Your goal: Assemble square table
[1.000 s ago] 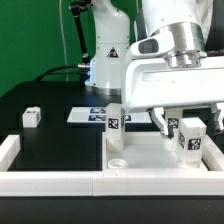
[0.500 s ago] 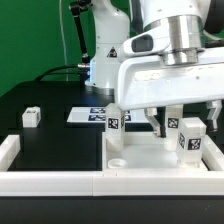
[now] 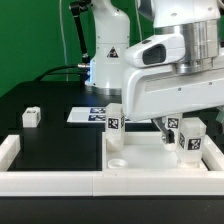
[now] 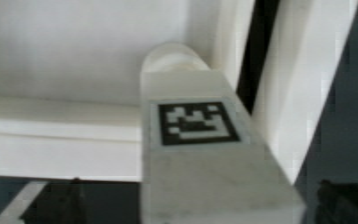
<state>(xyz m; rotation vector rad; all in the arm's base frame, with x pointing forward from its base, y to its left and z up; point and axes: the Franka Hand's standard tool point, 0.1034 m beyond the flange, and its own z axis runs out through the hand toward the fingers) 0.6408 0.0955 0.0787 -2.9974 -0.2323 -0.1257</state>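
Leg pickup: end effector (image 4: 178, 206), jaws apart, straddles a tagged table leg (image 4: 195, 122) in the square panel (image 3: 146, 158); next, it should close squarely.

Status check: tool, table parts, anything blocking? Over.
Tool open, jaws either side of white tagged block leg, no grip. White plastic square panel lying flat, near corner socket empty. Nothing seen in the way.

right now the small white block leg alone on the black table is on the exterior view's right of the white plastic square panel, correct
No. The small white block leg on the black table is on the exterior view's left of the white plastic square panel, as that view shows.
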